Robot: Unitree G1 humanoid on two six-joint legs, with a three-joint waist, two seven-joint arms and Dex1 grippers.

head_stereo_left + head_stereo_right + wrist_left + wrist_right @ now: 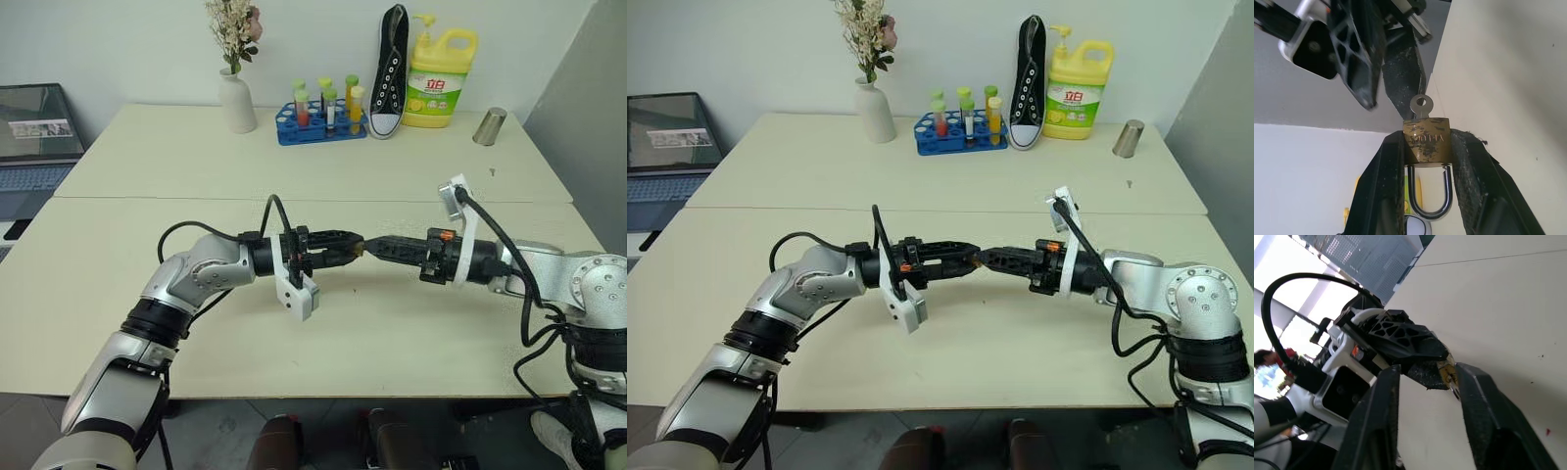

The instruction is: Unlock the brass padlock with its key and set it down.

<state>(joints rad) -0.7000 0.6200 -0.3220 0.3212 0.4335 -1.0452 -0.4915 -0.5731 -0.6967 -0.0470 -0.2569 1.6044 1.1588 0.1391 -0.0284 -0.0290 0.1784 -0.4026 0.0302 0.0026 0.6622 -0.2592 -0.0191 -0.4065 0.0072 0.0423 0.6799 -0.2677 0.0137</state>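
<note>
Above the table's (118, 323) middle, the left gripper (1427, 147) is clamping the brass padlock (1427, 142), key (1421, 105) inserted. The right gripper (1425, 382), its 2 fingers parted, is holding nothing. Small, hard, likely slippery; pinching the key's head looks best.

One brass padlock (1427, 142) and one key (1421, 105) show in the left wrist view. Two grippers meet over the table (147, 255): one left gripper (343, 247) and one right gripper (380, 247). Along the table's far edge stand one white vase (236, 102) of dried flowers, one blue rack (318, 127) with what looks like six capped tubes, one black sneaker (389, 70), one yellow detergent bottle (441, 78) and one metal cup (489, 126). One laptop (34, 132) sits beyond the table's left edge
</note>
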